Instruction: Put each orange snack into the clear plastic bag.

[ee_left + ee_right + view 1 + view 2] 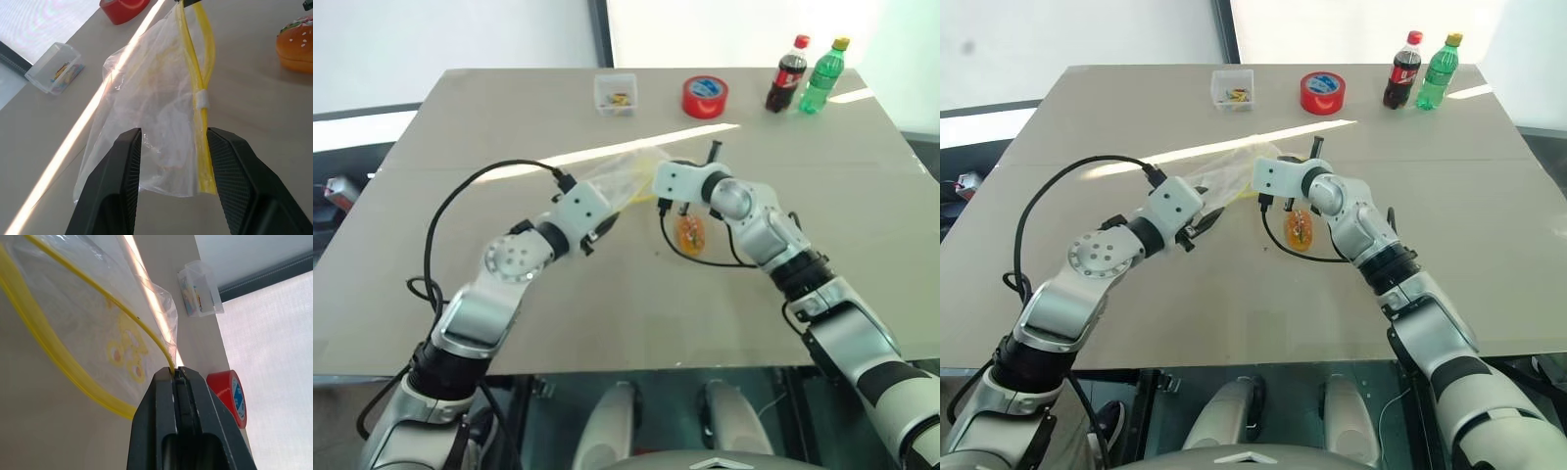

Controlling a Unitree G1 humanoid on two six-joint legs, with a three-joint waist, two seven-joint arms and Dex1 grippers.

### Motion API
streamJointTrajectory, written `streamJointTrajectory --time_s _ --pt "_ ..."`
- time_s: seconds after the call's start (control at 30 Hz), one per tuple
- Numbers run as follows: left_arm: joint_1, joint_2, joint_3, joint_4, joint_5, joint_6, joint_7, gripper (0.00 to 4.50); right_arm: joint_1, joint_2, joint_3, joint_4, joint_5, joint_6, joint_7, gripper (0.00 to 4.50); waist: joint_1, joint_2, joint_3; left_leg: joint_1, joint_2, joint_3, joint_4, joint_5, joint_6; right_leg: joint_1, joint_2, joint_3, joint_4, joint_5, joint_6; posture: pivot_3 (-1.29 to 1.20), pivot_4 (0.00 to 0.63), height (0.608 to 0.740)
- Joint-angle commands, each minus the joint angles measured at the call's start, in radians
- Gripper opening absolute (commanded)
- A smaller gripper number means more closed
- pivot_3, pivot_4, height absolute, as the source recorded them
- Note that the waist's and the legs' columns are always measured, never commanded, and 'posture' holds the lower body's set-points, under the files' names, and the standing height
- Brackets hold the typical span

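Because the clear plastic bag [625,176] is thin, limp and crinkly, hanging over mid-table, its stiffer yellow seal strip [194,73] is the surest hold, and the right gripper [177,374] is clamped shut on it. The left gripper [172,147] reaches in from the near left, jaws spread around the film without pinching. One orange snack [691,233], light and slippery-looking, lies just below the right wrist.

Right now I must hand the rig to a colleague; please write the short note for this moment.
Right gripper: shut on the clear plastic bag's yellow seal strip, holding the bag lifted over the table.
Left gripper: open, fingers on either side of the bag's lower part, not clamped.
One orange snack lies on the table under the right arm, outside the bag.
Done: bag picked up. No snack is inside yet.
Left: open the mouth, put the snack in.
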Motion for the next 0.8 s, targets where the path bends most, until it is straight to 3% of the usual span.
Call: streamJointTrajectory --time_s 0.03,0.33,0.47,0.53,0.67,0.77,0.8 --pt "-0.001 0.0 -0.017 -0.013 0.039 -0.047 -0.03 2.22 -0.014 0.001 -0.015 -0.051 -0.001 0.009 -0.002 0.0 0.0 0.0 0.0 0.0 0.0 0.0 0.0 0.0 0.0 0.0 0.0 0.0 0.0 0.0 0.0 0.0 0.15 0.74" --pt "0.0 -0.017 -0.021 0.024 0.096 -0.093 -0.054 2.22 -0.003 -0.002 -0.013 -0.077 0.0 0.025 0.008 0.0 0.0 0.0 0.0 0.0 0.0 0.0 0.0 0.0 0.0 0.0 0.0 0.0 0.0 0.0 0.0 0.0 0.15 0.74" --pt "0.0 -0.035 -0.016 0.037 0.105 -0.104 -0.064 1.08 0.002 -0.006 -0.013 -0.089 -0.003 0.035 0.016 0.0 0.0 0.0 0.0 0.0 0.0 0.0 0.0 0.0 0.0 0.0 0.0 0.0 0.0 0.0 0.0 0.0 0.15 0.74" --pt "-0.001 -0.041 -0.016 0.043 0.112 -0.104 -0.066 0.08 0.006 -0.006 -0.015 -0.099 0.001 0.046 0.023 0.0 0.0 0.0 0.0 0.0 0.0 0.0 0.0 0.0 0.0 0.0 0.0 0.0 0.0 0.0 0.0 0.0 0.15 0.74" --pt "-0.006 -0.064 -0.023 0.076 0.13 -0.119 -0.053 0.01 0.011 -0.001 -0.03 -0.138 0.012 0.092 0.041 0.0 0.0 0.0 0.0 0.0 0.0 0.0 0.001 0.0 0.0 0.0 0.0 0.0 0.001 0.0 0.0 0.0 0.15 0.74" --pt "-0.01 -0.087 -0.022 0.102 0.143 -0.129 -0.042 0.0 0.034 -0.003 -0.05 -0.19 0.052 0.154 0.098 0.78 0.0 0.0 0.0 0.0 0.0 0.0 0.001 0.0 0.0 0.0 0.0 0.0 0.001 0.0 0.0 0.0 0.15 0.74" --pt "-0.01 -0.095 -0.016 0.107 0.142 -0.129 -0.04 0.0 0.04 -0.008 -0.051 -0.203 0.056 0.162 0.109 1.41 0.001 0.0 0.0 0.0 0.0 0.0 0.001 0.0 0.0 0.0 0.0 0.0 0.001 0.0 0.0 0.0 0.15 0.74"
